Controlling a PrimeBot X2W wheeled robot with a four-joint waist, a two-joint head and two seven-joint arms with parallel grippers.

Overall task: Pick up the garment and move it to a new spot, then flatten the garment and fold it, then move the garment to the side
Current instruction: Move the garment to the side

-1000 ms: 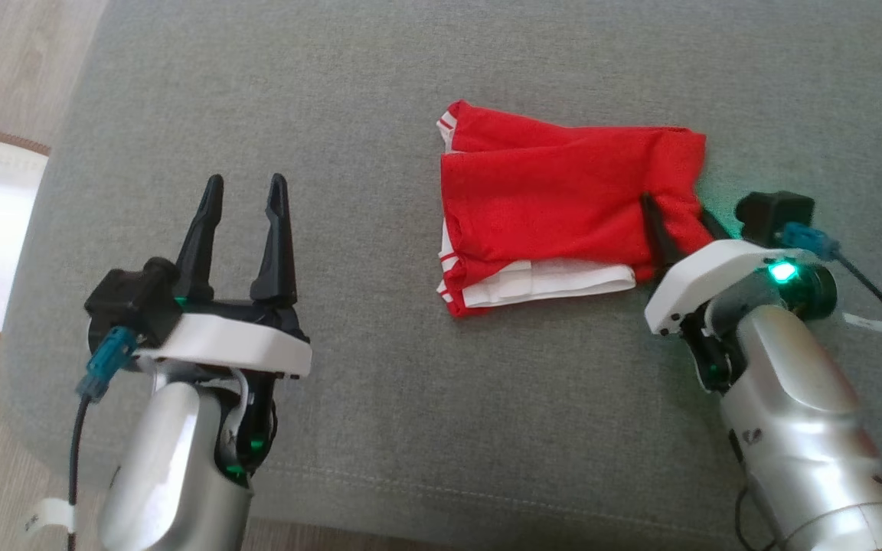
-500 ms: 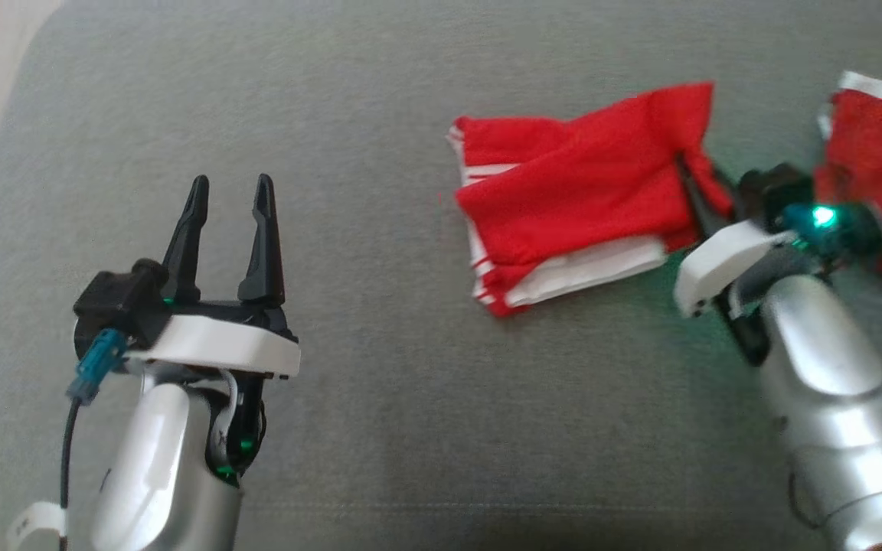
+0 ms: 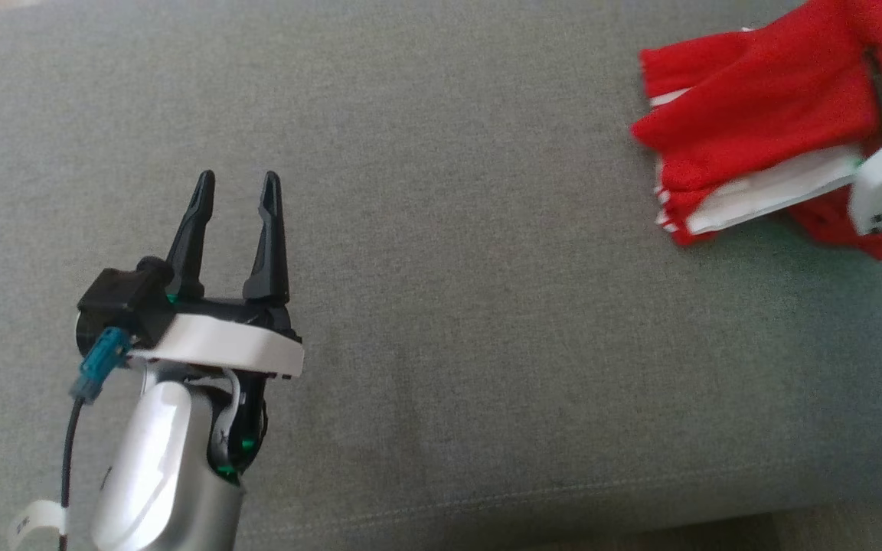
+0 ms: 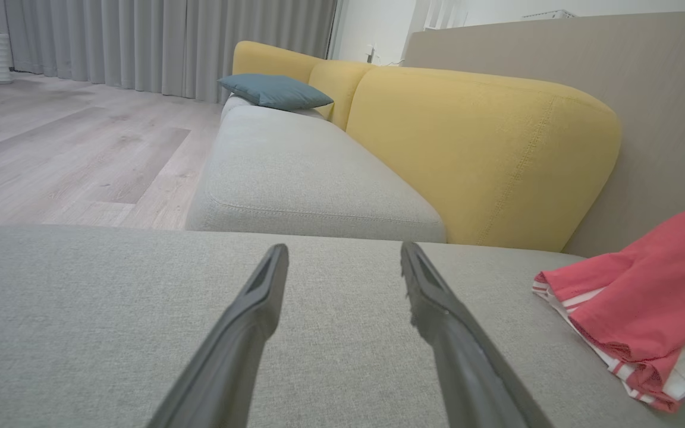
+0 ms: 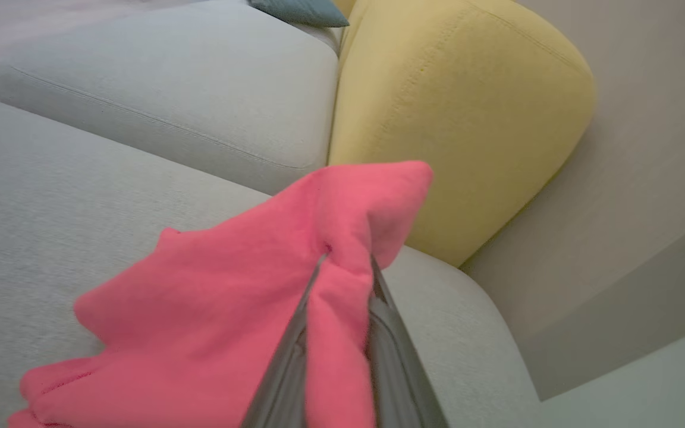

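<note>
garment (image 3: 755, 107) partly out of view

Home living room: grey sofa (image 4: 307, 172) with yellow backrests (image 4: 479, 154), blue cushion (image 4: 274, 91), curtains (image 4: 158, 44), wood floor (image 4: 69, 154)

Head view blurs the garment (image 3: 747, 115) and right fingers (image 5: 390, 356), its right edge cutting the garment off

Bright, even daylight; faint shadows only. Blurs with motion toward the head view's right edge, softening the red, white-striped folded fabric garment (image 3: 747, 115). Fades red to pink in wrist views.
</note>
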